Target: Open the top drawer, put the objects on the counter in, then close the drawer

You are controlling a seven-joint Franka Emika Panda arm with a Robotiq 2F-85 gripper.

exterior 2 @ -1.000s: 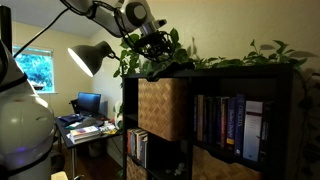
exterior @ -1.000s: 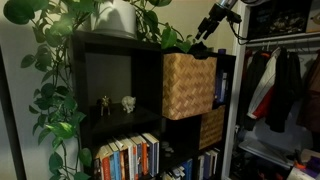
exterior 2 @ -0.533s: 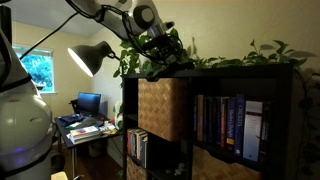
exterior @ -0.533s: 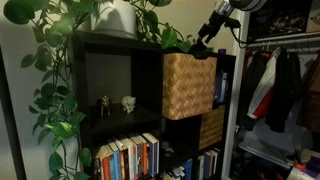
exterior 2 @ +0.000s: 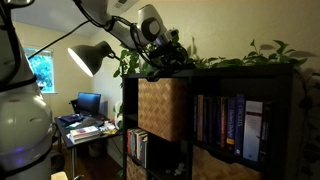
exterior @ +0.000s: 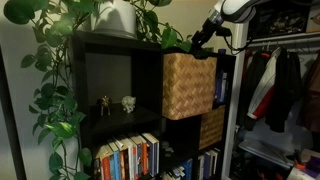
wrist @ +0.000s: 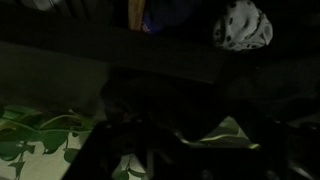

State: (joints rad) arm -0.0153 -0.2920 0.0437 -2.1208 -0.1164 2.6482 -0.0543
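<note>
Shelf-top approach: the robot's hand (exterior: 203, 42) hovers at the front edge of the counter (exterior: 120, 38), among trailing plant leaves (exterior: 60, 70). In an exterior view the top drawer (exterior: 188, 86) lies directly below it, at 6 o'clock. The tan wicker drawer sits in its cubby just under the counter board, woven front facing out of the bookshelf (exterior: 90, 120). Any pull would therefore likely run straight out toward the room, not sideways. Both exterior views show the hand (exterior 2: 163, 62) just above the drawer (exterior 2: 163, 108) and apart from it. The fingers are spread, though the wrist view is dark. A loose dark object can be made out on the counter.
</note>
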